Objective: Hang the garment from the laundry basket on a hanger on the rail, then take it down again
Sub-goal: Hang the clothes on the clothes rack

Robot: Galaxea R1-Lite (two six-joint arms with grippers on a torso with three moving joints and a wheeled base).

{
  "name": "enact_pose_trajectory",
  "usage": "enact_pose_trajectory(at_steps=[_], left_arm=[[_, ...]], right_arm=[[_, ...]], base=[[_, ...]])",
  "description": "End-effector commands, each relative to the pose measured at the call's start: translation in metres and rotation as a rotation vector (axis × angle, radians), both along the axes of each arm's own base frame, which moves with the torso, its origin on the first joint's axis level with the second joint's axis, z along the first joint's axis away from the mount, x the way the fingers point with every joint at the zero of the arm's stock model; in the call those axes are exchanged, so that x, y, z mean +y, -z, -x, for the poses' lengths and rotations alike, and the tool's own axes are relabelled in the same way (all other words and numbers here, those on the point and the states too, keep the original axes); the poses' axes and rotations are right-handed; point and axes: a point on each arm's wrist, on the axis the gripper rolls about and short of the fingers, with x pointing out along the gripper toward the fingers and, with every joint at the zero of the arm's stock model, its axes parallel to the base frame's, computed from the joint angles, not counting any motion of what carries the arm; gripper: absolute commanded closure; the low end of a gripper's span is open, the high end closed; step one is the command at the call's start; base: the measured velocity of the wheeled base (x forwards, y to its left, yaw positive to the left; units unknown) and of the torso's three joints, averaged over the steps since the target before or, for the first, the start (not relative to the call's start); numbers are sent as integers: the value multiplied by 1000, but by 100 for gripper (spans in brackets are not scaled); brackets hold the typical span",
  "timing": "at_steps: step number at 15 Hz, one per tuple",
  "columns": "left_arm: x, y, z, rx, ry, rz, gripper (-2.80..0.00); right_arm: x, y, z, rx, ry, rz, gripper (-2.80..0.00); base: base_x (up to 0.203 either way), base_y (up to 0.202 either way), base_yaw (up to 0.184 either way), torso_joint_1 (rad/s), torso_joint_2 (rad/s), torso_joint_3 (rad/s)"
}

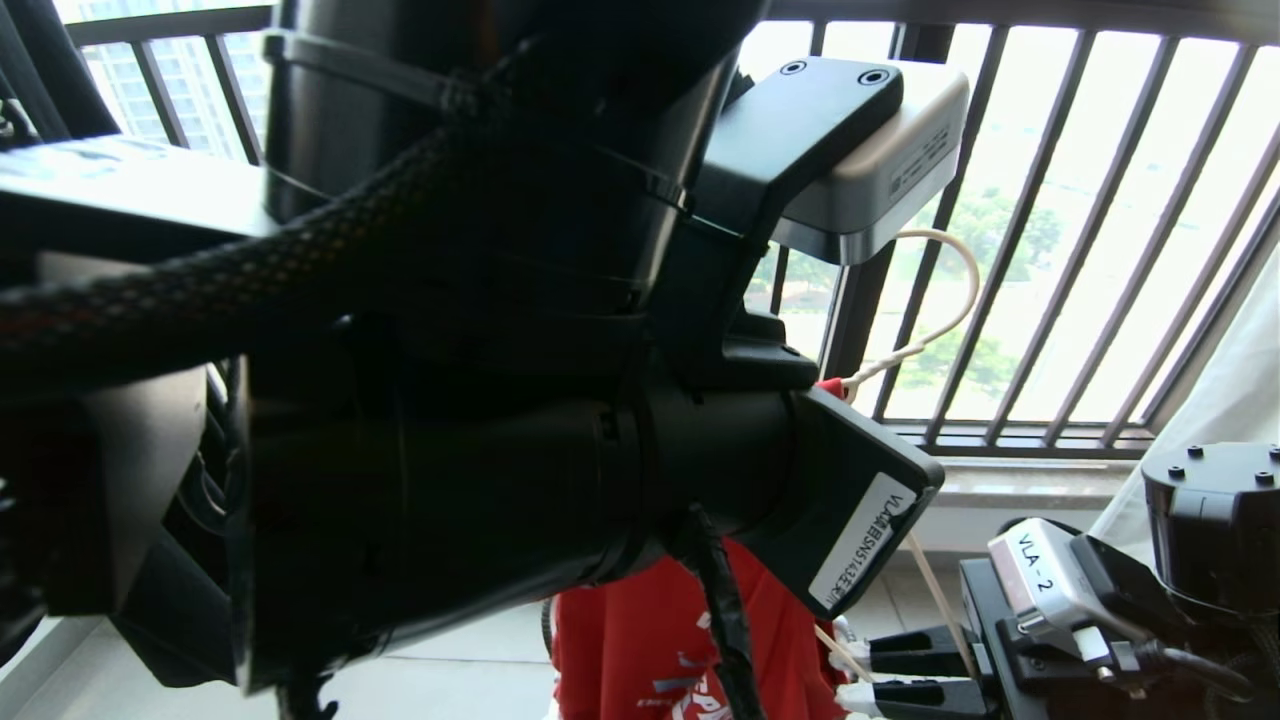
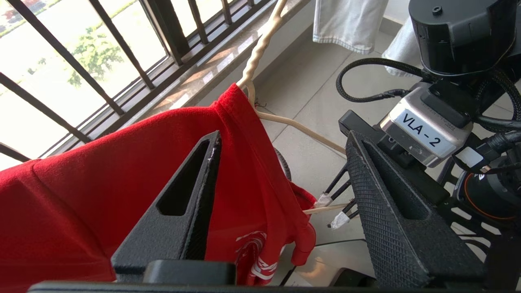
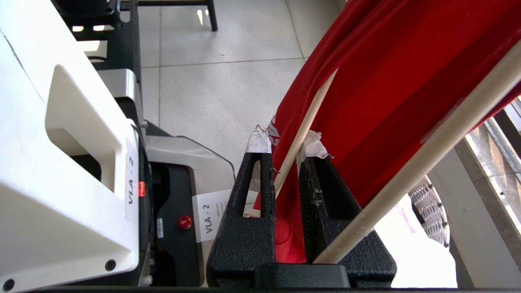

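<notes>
My head camera is mostly blocked — the bulky black left arm (image 1: pixel 480 380) with its braided cable fills the left and centre of the frame. Past it, in the upper right, I see the dark railing with vertical bars (image 1: pixel 1050 240) against bright daylight. A pale tiled floor (image 2: pixel 309 122) lies below, and a light garment's hem (image 2: pixel 346 24) hangs at the top of the left wrist picture.

Readable writing: "VLA - 2" on a white label on the right arm's silver camera block (image 2: pixel 423 126), the same on the robot's body in the right wrist picture, and a white sticker on the left wrist whose small print I cannot read.

The red short-sleeved T-shirt (image 2: pixel 101 171) with white print near its lower edge hangs from the thin whitish wire hanger (image 2: pixel 260 53), whose twisted neck rises toward the top centre of the left wrist frame. The shirt bunches at the neck on one shoulder; the hanger's other arm runs bare toward the lower right.

My left pincer (image 2: pixel 285 211) stands wide apart with nothing in it, one finger lying over the red cloth, the other clear of it. My right pincer (image 3: pixel 285 162), low in the head frame's lower right, is nearly closed on the hanger's thin wire, its taped fingertips (image 3: pixel 311 146) pressed against the red fabric beside it.
</notes>
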Motion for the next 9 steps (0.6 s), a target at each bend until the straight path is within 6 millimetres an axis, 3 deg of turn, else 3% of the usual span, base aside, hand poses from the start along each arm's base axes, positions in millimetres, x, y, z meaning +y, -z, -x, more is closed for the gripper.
enact_pose_trajectory(at_steps=[1, 4, 5, 9], left_arm=[[23, -7, 6, -9, -16, 14, -280], [58, -7, -4, 0, -115, -4, -280], [68, -7, -10, -1, -161, -6, 0], [104, -10, -28, -13, -304, -29, 0]], right_arm=[[0, -1, 0, -5, -2, -3, 0], [0, -2, -1, -8, -2, -6, 0], [0, -2, -1, -4, -2, -7, 0], [1, -3, -2, 1, 1, -10, 0]], base=[[0, 0, 0, 0, 0, 0], [0, 0, 0, 0, 0, 0], [0, 0, 0, 0, 0, 0], [0, 0, 0, 0, 0, 0]])
